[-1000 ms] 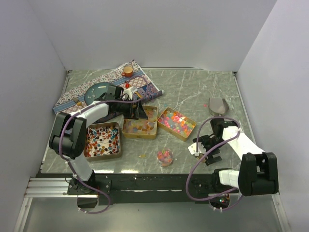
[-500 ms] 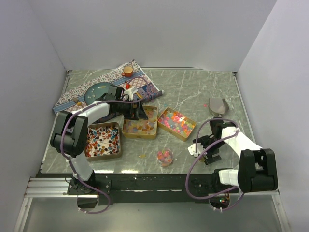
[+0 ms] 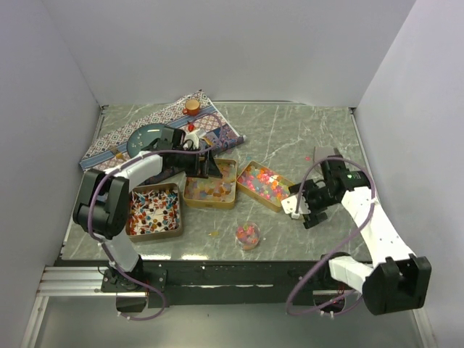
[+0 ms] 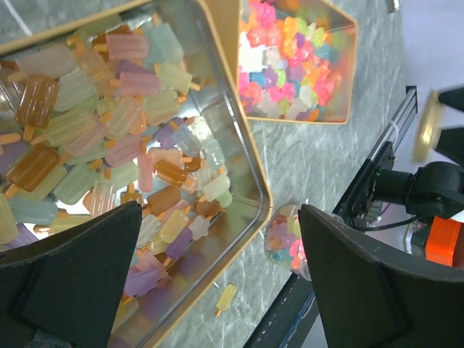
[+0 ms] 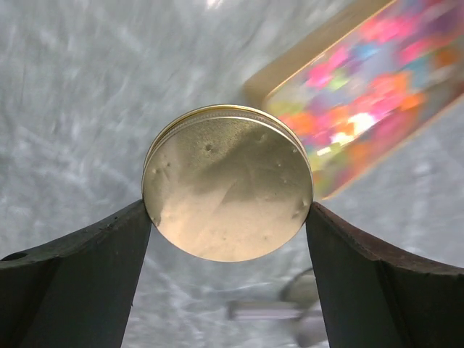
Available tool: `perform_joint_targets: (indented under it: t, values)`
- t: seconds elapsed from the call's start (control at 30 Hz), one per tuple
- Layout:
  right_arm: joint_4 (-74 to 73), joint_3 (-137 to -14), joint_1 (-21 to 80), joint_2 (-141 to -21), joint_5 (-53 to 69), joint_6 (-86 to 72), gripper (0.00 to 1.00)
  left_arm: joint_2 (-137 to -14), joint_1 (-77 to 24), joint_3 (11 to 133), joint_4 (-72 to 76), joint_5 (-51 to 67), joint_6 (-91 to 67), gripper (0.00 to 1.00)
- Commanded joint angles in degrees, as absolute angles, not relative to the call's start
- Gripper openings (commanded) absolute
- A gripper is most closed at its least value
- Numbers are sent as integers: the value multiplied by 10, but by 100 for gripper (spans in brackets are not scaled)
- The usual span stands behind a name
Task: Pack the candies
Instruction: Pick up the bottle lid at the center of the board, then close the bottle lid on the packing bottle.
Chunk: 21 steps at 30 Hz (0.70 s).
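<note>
Candies (image 3: 209, 190) are lying sorted in three shallow gold tins on the marble-patterned table (image 3: 290, 138). The red, white and black mix (image 3: 154, 210) is filling the left tin (image 3: 154, 235). Pale popsicle-shaped pieces (image 4: 109, 138) are filling the middle tin (image 4: 246, 145), and bright pink, orange and yellow ones (image 3: 264, 183) the right tin (image 3: 257, 199). A few more bright pieces are sitting in a small clear cup (image 3: 247, 233) near the table's front edge. One pale piece (image 4: 226, 297) is lying loose on the table just beside the middle tin.

The left gripper (image 4: 220, 210) is hovering over the middle tin with its fingers spread wide and nothing between them. The right gripper (image 5: 228, 210) is clamping a round gold-coloured disc (image 5: 228, 192) by its rim — both fingers are pressing against its edge — and is holding it close to a corner of the right tin, with the bright candies blurred behind it.
</note>
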<state>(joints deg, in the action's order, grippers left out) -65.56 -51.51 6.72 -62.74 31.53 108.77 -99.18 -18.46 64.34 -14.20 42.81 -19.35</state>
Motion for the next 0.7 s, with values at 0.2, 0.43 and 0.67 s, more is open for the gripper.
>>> perform_joint_targets:
  t: [0.2,0.43,0.67]
  values:
    - [-611,-620,328,-681,333,815,81,-861,-127,608,-122,411,-208,97]
    - [-527,-595,468,-715,316,732,81,-792,-64,584,-120,414,-214,97]
    - [-508,-592,498,-783,286,723,82,-731,-54,577,-132,426,-218,97]
